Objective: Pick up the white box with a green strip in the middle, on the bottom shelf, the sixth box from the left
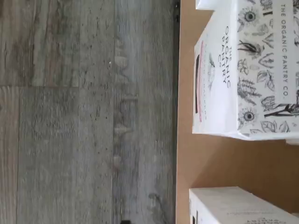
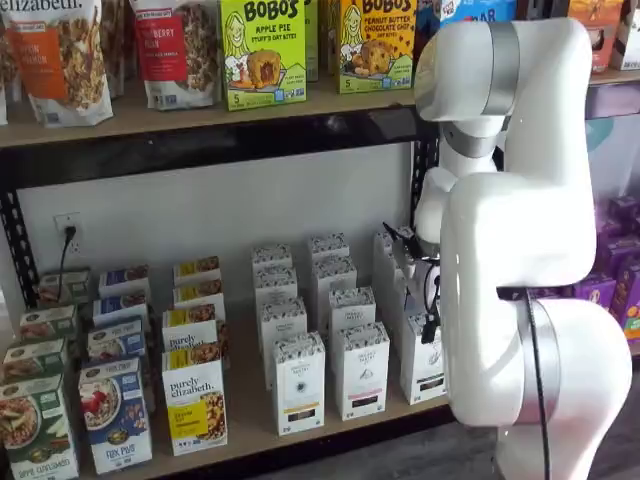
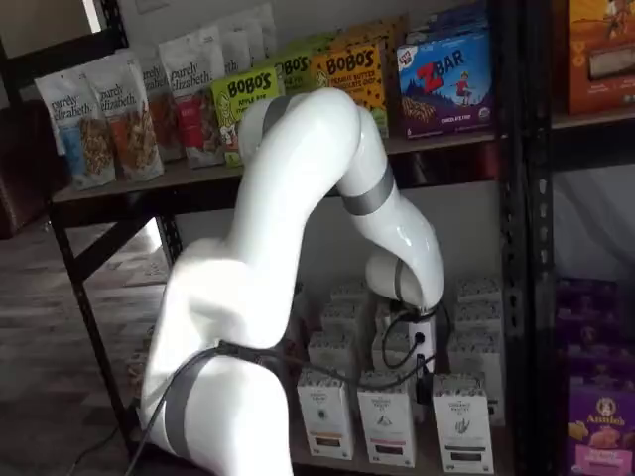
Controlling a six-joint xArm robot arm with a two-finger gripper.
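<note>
Wrist view, camera over the front lip of the bottom shelf (image 2: 250, 432): I am looking down on grey plank floor (image 1: 84, 116) beside pale board, with two white Organic Pantry cartons standing on it (I cannot tell which of them, if either, is my target).

In both shelf views the white box (image 2: 421, 368) is standing upright at the right end of the front row, just beside a neighbouring white carton (image 2: 360, 370) and partly hidden by the arm. The gripper (image 3: 421, 377) is hanging low among the white cartons; its fingers are mostly masked by the wrist and cable, but they are standing at their widest and no carton is lifted off the board, so I am treating them as empty.

To do this step well, I judge that I should be centring the fingers across the narrow faces of the carton, below its speckled top band, before closing.

Room is tight. The neighbour is crowding one side, more cartons are standing behind, and the black rack upright (image 2: 426, 170) is near. The open way out is forward, over the shelf's front edge.
</note>
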